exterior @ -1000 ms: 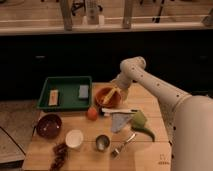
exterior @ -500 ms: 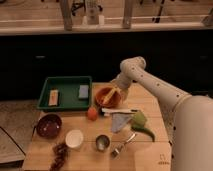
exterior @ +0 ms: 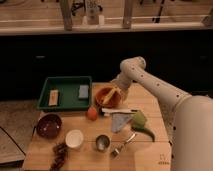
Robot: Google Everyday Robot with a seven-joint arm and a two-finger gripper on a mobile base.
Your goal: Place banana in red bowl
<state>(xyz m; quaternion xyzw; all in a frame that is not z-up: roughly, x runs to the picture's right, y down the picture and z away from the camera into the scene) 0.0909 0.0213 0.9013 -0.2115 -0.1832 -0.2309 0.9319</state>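
The red bowl point(exterior: 104, 97) stands on the wooden table just right of the green tray. A pale-yellow banana point(exterior: 112, 93) lies inside it, leaning toward the bowl's right rim. My gripper point(exterior: 117, 88) is at the bowl's right rim, right over the banana's upper end, with the white arm reaching in from the right. I cannot tell whether the gripper is touching the banana.
A green tray point(exterior: 65, 102) holds a tan block and a blue sponge. An orange fruit point(exterior: 91, 113), a maroon bowl point(exterior: 49, 125), a white cup point(exterior: 74, 138), a metal cup point(exterior: 102, 143), a fork point(exterior: 122, 145), a green pepper point(exterior: 142, 125), a grey cloth point(exterior: 119, 121) and dark grapes point(exterior: 60, 155) lie in front.
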